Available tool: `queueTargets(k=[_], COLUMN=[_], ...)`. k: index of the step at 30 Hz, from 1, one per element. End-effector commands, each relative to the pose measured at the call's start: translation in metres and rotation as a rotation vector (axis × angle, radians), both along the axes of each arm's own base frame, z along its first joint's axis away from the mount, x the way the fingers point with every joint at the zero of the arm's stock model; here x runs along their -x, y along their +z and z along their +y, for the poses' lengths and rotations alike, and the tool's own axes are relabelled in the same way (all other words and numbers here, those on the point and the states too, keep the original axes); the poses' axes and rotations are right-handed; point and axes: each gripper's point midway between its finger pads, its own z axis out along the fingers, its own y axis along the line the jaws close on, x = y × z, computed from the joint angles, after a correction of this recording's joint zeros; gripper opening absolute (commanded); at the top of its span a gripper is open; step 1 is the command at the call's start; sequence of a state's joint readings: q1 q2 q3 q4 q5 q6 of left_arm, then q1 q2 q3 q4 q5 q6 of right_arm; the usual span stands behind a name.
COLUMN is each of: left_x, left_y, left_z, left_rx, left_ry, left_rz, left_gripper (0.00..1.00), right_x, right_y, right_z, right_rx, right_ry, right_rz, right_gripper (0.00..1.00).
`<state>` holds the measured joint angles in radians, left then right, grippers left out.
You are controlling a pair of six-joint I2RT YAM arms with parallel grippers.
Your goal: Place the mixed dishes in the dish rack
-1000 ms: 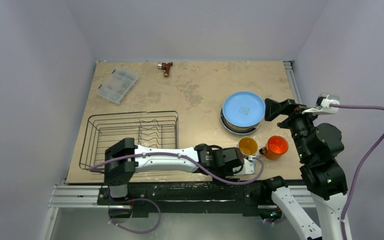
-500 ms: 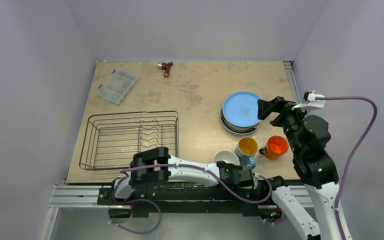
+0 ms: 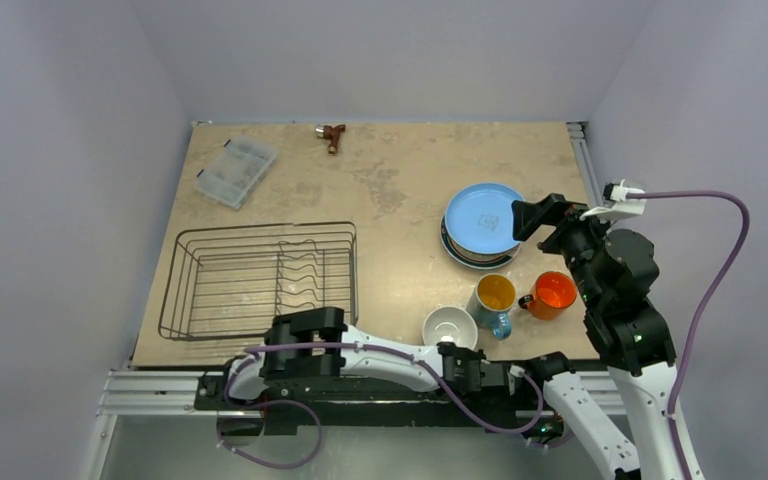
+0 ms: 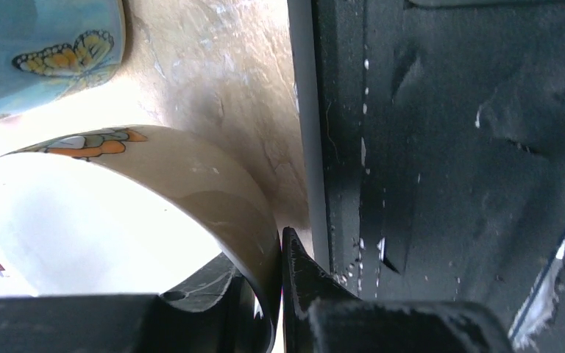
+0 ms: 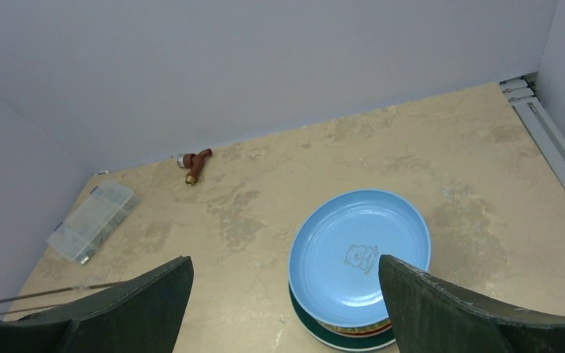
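The small white bowl (image 3: 450,327) sits upright near the table's front edge, left of the blue mug (image 3: 493,298) and the orange mug (image 3: 552,294). My left gripper (image 3: 457,350) is shut on the bowl's near rim. In the left wrist view the bowl's wall (image 4: 191,184) is pinched in my left gripper (image 4: 276,250), one finger inside and one outside. The light blue plate (image 3: 486,220) tops a stack with a yellow plate edge (image 5: 353,326) and a green-rimmed plate (image 5: 331,334). My right gripper (image 3: 535,215) hovers open by the stack. The dish rack (image 3: 260,275) holds nothing.
A clear plastic compartment box (image 3: 236,170) lies at the back left and a small brown tool (image 3: 333,135) at the back edge. The black base frame (image 4: 427,147) runs right beside the bowl. Grey walls close in on three sides.
My left arm has drawn back to the front edge, uncovering the bowl, and its jaws have closed on the bowl's rim. My right gripper has shifted slightly left toward the plates.
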<state>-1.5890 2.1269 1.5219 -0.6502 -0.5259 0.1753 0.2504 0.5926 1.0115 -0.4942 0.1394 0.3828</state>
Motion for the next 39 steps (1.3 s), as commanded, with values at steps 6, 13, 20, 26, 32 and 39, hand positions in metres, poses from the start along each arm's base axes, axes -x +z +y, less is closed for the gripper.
queueTargets(k=[6,13,20,26,32,39], left_x=[-0.007,-0.05,-0.095,-0.135,-0.159,-0.173], left_y=[0.151,0.284,0.352,0.395,0.421,0.41], left_z=[0.016,0.07,0.126,0.162,0.194,0.192], left_rx=[0.365,0.899,1.317,1.622,1.814,1.814], left_ry=[-0.028,0.019,0.054,-0.004,-0.117,-0.067], left_rz=[0.07,0.383,0.557,0.782,1.007,1.061], left_gripper=[0.0,0.0,0.0,0.0,0.0,0.0], right_x=[0.002,-0.02,-0.032,-0.022,0.001,-0.002], right_y=[0.011,-0.03,-0.059,-0.068,-0.067,-0.046], right_z=[-0.004,0.017,0.098,0.153,0.208,0.239], right_rx=[0.055,0.007,-0.2,-0.226,-0.254,-0.323], right_ry=[-0.004,0.056,0.426,0.604,0.774,0.802], right_rz=[-0.003,0.117,0.205,0.206,0.169,0.107], right_gripper=[0.99,0.99,0.99,0.99,0.99,0.99])
